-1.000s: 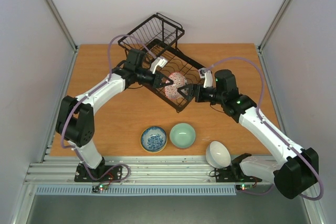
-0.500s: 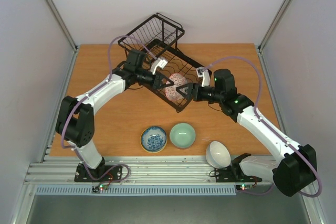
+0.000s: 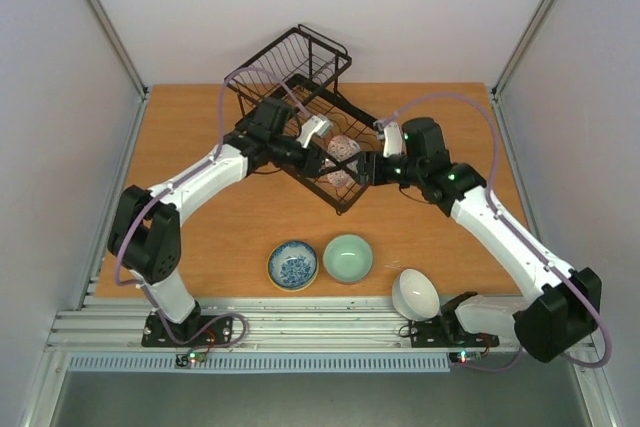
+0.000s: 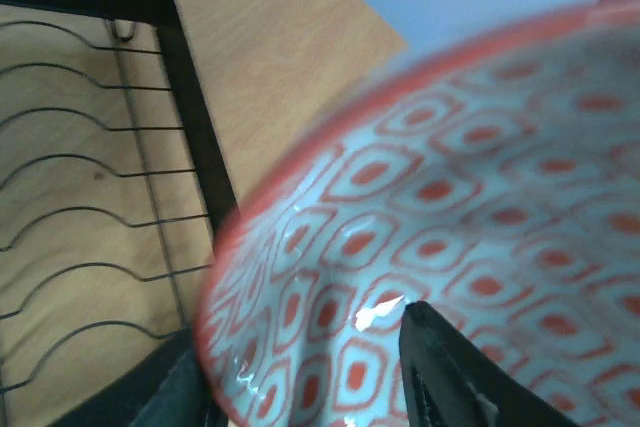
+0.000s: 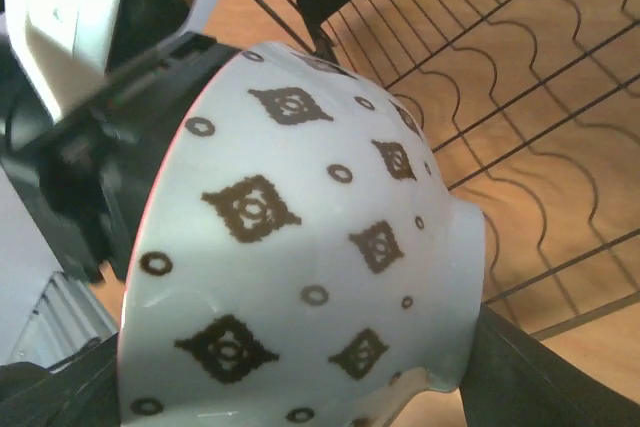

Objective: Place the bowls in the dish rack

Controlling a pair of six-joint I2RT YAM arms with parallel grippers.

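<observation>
The pink-red patterned bowl (image 3: 341,159) stands on edge over the near end of the black wire dish rack (image 3: 290,65). My left gripper (image 3: 322,147) is opening at its rim; in the left wrist view one finger (image 4: 450,372) lies inside the red-patterned bowl (image 4: 480,177). My right gripper (image 3: 363,169) is closed on the bowl, its fingers straddling the bowl's white outside (image 5: 300,247) from rim to foot. The blue-and-white bowl (image 3: 293,264), pale green bowl (image 3: 348,257) and plain white bowl (image 3: 415,294) sit on the table near the front edge.
The rack lies diagonally at the table's back centre, its raised basket at the far end. Its curved dividers (image 4: 90,207) show below the bowl, and in the right wrist view (image 5: 500,117). The white bowl sits tilted close to the right arm's base.
Both grippers have stayed about where they were, over the rack. The right gripper has closed in on the bowl, its fingers now on either side of it. The three front bowls have not moved.
</observation>
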